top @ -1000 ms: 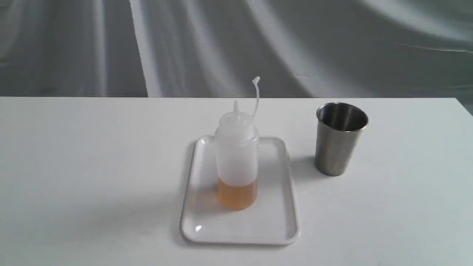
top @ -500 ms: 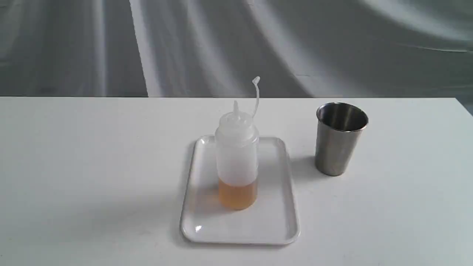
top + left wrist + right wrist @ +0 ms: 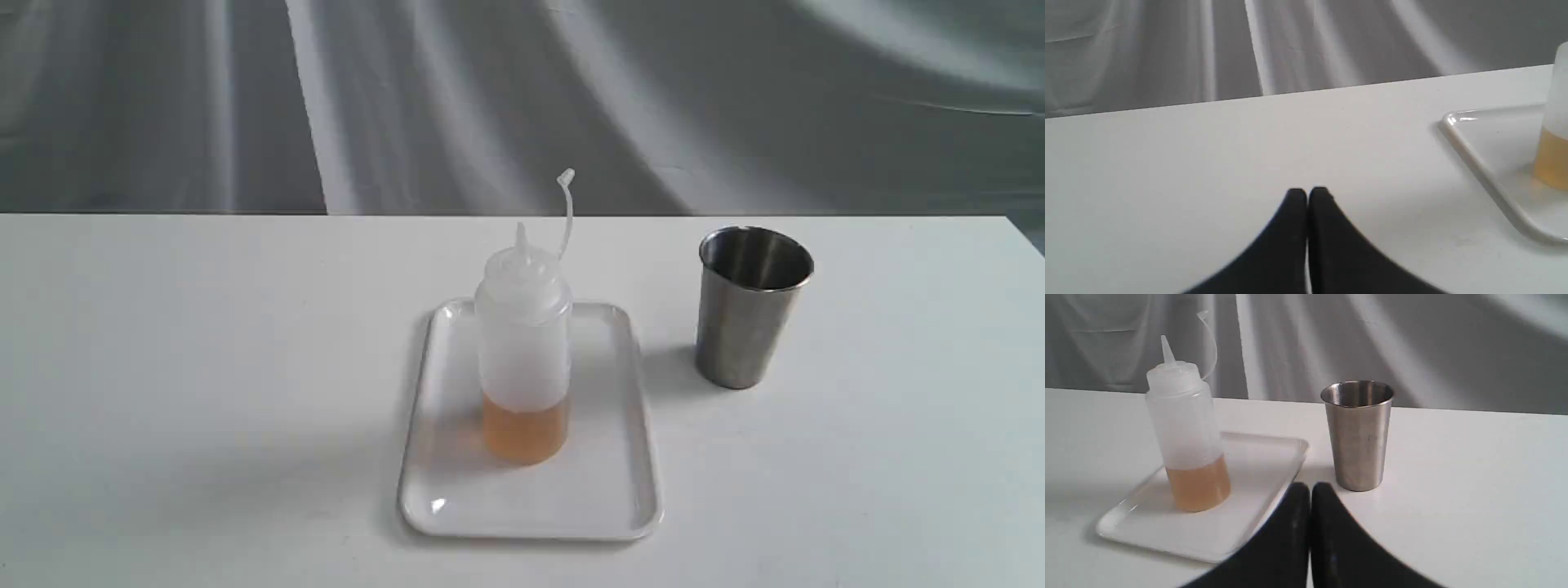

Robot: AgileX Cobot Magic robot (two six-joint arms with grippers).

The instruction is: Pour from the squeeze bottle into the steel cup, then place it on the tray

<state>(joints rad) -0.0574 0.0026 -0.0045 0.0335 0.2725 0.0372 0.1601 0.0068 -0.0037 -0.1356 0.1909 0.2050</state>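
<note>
The squeeze bottle [image 3: 523, 351] stands upright on the white tray [image 3: 604, 490], amber liquid filling its lower part, its cap strap curling up beside the nozzle. To the right of the tray, the steel cup [image 3: 747, 306] stands upright on the table. Neither gripper shows in the exterior view. In the left wrist view my left gripper [image 3: 1307, 194] is shut and empty, off the tray [image 3: 1478, 163], with the bottle [image 3: 1553, 155] at the frame's edge. My right gripper [image 3: 1310, 490] is shut and empty, short of the cup [image 3: 1357, 435], the bottle [image 3: 1186, 428] and the tray [image 3: 1257, 490].
The white table [image 3: 204, 367] ends at a far edge against a grey draped cloth backdrop [image 3: 490, 98]. The table's right far corner [image 3: 1012, 224] shows at the frame's edge.
</note>
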